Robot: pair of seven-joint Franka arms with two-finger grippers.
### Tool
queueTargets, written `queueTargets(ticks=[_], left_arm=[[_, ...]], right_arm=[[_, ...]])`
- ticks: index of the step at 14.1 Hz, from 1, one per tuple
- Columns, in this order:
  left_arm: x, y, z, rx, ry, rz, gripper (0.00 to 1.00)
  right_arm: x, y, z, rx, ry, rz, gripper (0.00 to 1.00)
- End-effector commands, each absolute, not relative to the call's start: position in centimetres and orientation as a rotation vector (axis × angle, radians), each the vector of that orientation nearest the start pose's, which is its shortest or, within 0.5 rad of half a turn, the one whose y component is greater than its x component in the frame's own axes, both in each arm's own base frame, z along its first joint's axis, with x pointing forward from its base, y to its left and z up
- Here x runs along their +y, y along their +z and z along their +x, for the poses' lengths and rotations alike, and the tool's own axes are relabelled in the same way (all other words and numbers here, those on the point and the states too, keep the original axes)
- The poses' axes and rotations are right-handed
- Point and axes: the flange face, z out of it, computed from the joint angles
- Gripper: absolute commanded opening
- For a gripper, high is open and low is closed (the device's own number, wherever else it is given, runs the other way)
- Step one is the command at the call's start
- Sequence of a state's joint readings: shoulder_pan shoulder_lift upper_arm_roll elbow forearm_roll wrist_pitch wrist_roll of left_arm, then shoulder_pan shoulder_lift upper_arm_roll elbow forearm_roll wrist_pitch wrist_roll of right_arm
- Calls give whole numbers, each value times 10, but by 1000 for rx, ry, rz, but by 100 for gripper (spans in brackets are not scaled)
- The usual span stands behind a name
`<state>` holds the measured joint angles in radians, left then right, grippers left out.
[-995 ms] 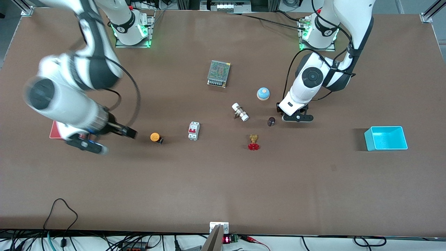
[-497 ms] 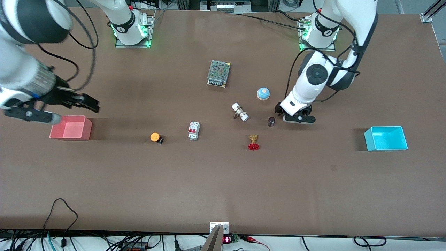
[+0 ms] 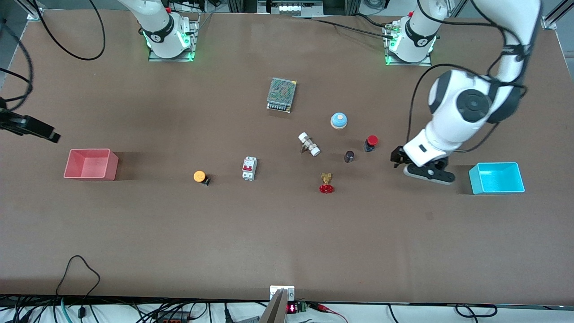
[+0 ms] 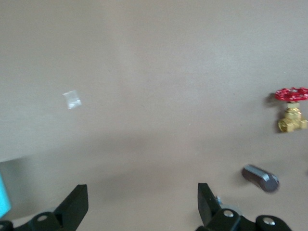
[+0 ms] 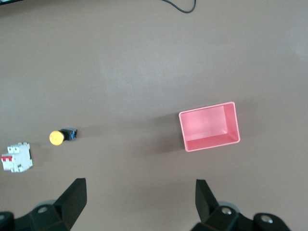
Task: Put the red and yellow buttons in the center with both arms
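The left gripper (image 4: 139,211) is spread wide and empty over bare tabletop (image 3: 287,233), between the red button (image 3: 371,142) and the blue bin (image 3: 496,178). The right gripper (image 5: 139,209), equally wide and empty, hangs above the pink bin (image 5: 209,126); the yellow button (image 3: 199,176) lies untouched.

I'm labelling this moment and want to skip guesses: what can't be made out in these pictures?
- Right claw: cut off by the front view's edge, only a dark tip shows; its wrist view shows its fingers spread.
- Round red-capped push button: outside the left wrist view.
- Small dark cylinder: blurred in the left wrist view, its type unclear.
- Left claw: partly hidden under its own arm in the front view.
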<state>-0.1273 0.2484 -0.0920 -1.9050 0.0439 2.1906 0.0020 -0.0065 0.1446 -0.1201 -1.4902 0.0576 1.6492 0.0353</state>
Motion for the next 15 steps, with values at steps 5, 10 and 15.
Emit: queueTargets(ticks=[5, 10, 15], left_arm=[[-83, 491, 637, 728, -4, -3018, 100], [-61, 559, 634, 633, -4, -3121, 100], [-33, 578, 636, 548, -68, -3169, 100]], right_arm=[[-53, 595, 589, 102, 17, -3122, 100], [-60, 595, 590, 99, -5, -3126, 100], [-61, 586, 562, 123, 0, -3118, 100]])
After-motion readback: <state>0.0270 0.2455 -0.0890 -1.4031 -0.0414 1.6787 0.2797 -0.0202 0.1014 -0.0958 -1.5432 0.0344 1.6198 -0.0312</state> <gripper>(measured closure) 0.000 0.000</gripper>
